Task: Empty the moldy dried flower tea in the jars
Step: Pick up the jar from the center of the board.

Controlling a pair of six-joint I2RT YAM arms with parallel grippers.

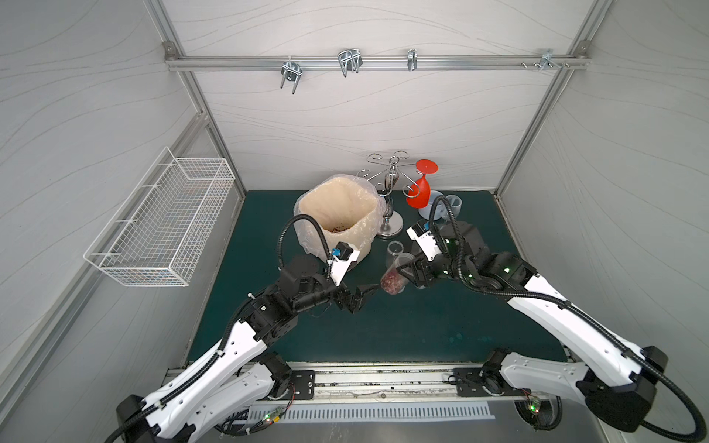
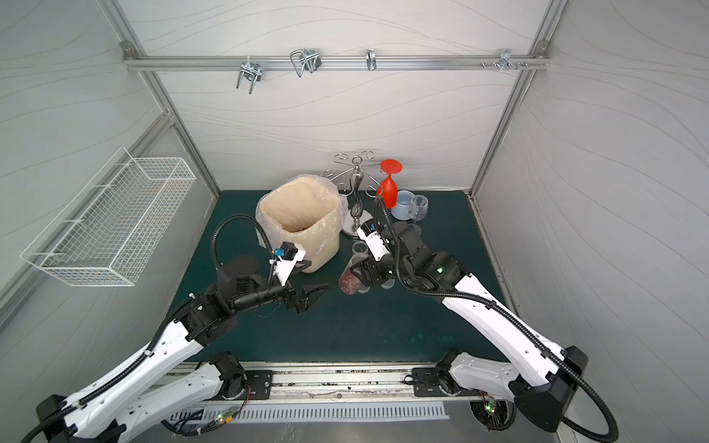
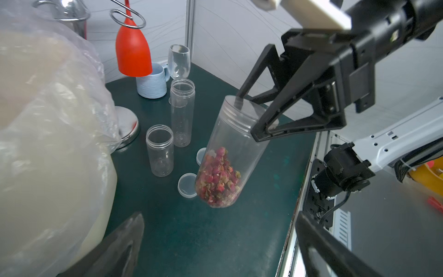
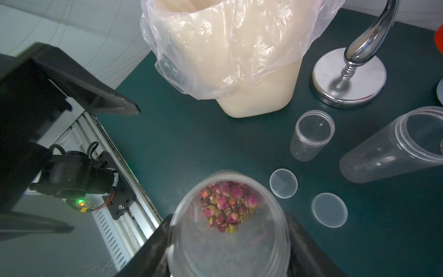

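The right gripper (image 3: 249,117) has its fingers (image 3: 260,134) pinching the wide clear plastic jar (image 3: 230,153) just under its translucent lid, which is still on. The jar leans, with the pink and brown dried flower tea (image 3: 219,184) heaped at its low end. The left gripper (image 1: 364,298) hovers just beside it, fingers spread and empty. The hold sits far from the weight, so the smooth wall may pivot or slip in the grip. A swing could also topple the tall narrow empty jar (image 3: 182,112) or the short narrow empty jar (image 3: 160,150) standing nearby on the dark green counter (image 1: 383,333). If the lid comes off before the jar reaches the cream plastic-lined bin (image 4: 251,96), buds would scatter over the counter.
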